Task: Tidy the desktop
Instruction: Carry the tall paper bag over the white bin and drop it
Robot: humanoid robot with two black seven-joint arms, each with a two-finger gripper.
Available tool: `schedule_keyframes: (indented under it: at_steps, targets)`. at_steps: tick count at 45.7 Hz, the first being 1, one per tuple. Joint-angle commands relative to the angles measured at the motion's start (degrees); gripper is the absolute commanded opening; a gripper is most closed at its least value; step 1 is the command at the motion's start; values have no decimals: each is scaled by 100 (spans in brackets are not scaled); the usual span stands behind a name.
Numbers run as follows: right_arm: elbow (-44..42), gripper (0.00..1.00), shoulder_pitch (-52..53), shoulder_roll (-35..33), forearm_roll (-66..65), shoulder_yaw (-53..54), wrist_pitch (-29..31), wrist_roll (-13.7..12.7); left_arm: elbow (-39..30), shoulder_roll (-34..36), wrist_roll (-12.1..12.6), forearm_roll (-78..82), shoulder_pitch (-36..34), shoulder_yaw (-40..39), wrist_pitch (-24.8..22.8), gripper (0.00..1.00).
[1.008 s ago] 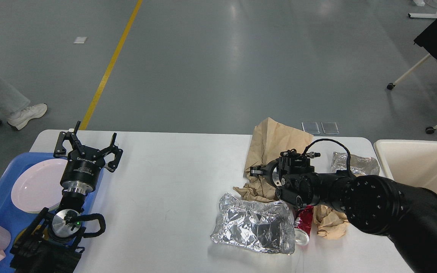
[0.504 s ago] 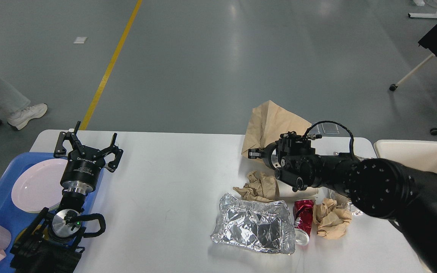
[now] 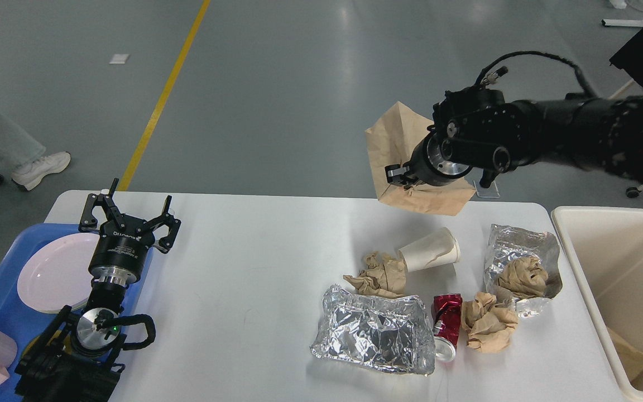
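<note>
Trash removal in hand. The right gripper (image 3: 397,174), upper right of frame, was clamped on a brown paper bag (image 3: 397,139) held above the desktop (image 3: 254,268); the left gripper (image 3: 130,215) stood apart at left. Next, probably: carry it to the cream bin (image 3: 589,245) at right and release.

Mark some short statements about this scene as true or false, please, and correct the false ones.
1. The right pincer holds the brown paper bag in the air above the desktop. True.
2. The left pincer grips the pink plate. False: it is open and holds nothing.
3. The white paper cup stands upright. False: it lies on its side.
4. The red can lies between the large foil wrapper and a crumpled paper ball. True.
5. The cream bin is left of the table. False: it is at the right end.
</note>
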Motion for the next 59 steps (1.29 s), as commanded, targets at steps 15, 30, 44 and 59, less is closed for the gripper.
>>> schedule_keyframes:
  at_steps: [15,30,44,59]
  targets:
    - [2644,0,3245,-402,643,-2320,1782,1101,0,1,-1,0,1,0,0,96]
    - [2996,0,3377,-445,679,-2936,1615,1543,0,1,-1,0,1,0,0,96]
    - [2926,0,2605,-1595,635,-3762,641,1499,0,1,-10,0,1,0,0,96]
    - [731,0,-443,-3336,309,-3675,-565,1446,0,1,-10,0,1,0,0,96]
